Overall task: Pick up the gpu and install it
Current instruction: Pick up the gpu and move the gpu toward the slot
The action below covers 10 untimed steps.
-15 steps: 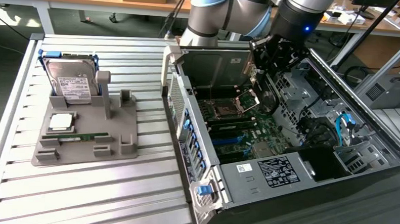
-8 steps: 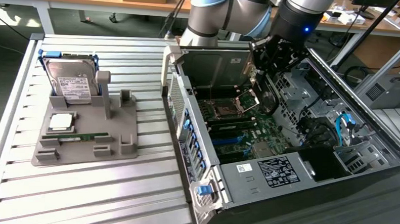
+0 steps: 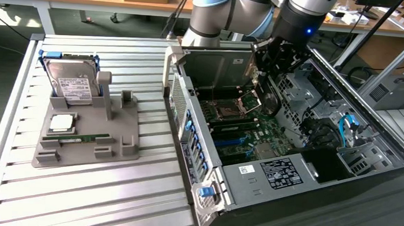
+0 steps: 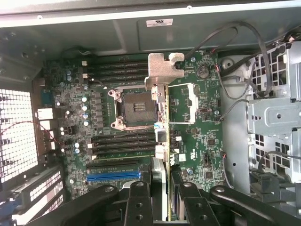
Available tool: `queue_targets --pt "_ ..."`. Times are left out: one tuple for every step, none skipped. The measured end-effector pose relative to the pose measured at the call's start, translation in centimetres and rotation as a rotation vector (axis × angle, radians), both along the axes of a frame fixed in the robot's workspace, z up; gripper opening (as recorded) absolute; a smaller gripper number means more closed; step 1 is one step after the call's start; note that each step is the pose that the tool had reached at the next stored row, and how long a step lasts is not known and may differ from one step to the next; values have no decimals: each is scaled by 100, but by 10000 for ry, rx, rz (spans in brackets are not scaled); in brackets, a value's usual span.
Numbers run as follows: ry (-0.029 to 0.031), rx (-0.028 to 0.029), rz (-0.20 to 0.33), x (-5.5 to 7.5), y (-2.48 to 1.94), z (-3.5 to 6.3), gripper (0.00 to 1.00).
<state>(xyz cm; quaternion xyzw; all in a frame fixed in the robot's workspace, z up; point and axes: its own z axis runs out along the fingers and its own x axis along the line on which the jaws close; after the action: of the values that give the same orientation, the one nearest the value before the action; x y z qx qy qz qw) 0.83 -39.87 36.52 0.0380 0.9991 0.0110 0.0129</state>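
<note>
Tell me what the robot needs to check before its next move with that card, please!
1. Gpu gripped by the tool: ok, the fingers close on it from either side.
2. Tool above the open computer case: ok.
3. Gpu seated in the motherboard: not ok, it hangs above the board.
4. Gpu lined up with the blue slot: cannot tell.
5. Cables away from the gpu: ok, they lie off to one side.
6. Hard drive out of the way: ok, it sits on the grey holder outside the case.
</note>
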Motion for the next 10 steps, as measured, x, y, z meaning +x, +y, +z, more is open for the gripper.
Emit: queue_targets --pt "0 0 0 0 0 -4 27" --pt "0 0 0 0 0 -6 27" --pt "0 0 0 0 0 -7 27" --pt "-1 1 0 0 0 -10 27" --pt "0 0 0 0 -1 -12 27" --pt "0 0 0 0 -1 -13 27" --pt "0 0 0 0 -1 -15 27" --pt "0 0 0 0 -1 -17 27" --pt "0 0 0 0 -1 -19 27" --pt "0 1 0 0 -1 -21 27"
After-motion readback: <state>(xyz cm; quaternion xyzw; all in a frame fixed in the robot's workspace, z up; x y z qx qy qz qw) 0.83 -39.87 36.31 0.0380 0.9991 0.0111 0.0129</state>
